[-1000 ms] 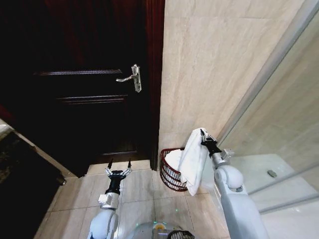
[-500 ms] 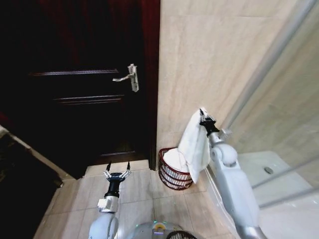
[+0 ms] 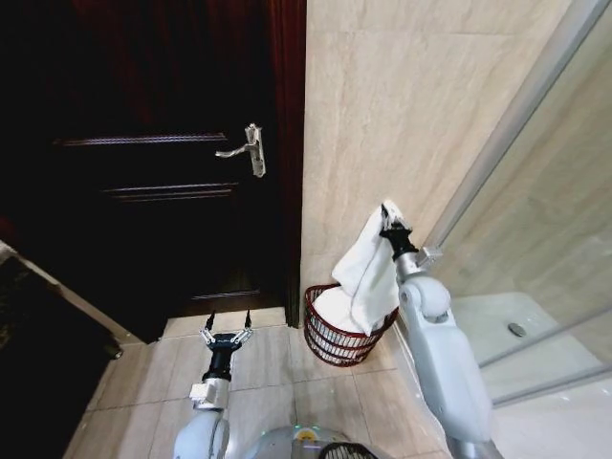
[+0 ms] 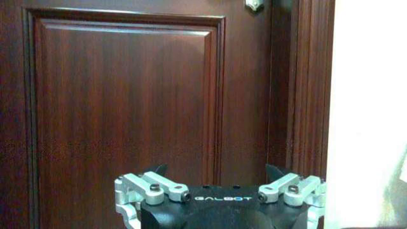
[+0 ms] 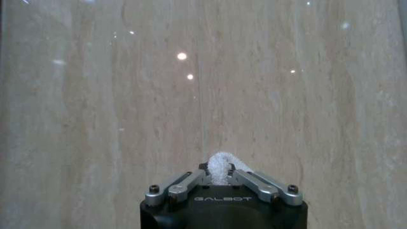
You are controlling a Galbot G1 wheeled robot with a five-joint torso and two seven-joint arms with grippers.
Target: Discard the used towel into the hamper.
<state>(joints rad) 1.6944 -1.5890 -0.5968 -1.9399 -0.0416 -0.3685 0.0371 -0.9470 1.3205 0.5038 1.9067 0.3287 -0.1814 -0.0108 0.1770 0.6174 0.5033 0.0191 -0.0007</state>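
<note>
Your right pincer [image 3: 387, 222], marked GALBOT, pinches the white towel [image 3: 368, 273] above the hamper [image 3: 337, 338] on the tiled floor [image 3: 268, 368]; left pincer [image 3: 227, 321] spread wide.

Dark wood door [image 3: 153, 163] (lever handle [image 3: 247, 150]) beside beige tiled wall [image 3: 402, 105].

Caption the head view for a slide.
Right gripper holds the towel up over the hamper beside the door; left gripper hangs open above the floor.
</note>
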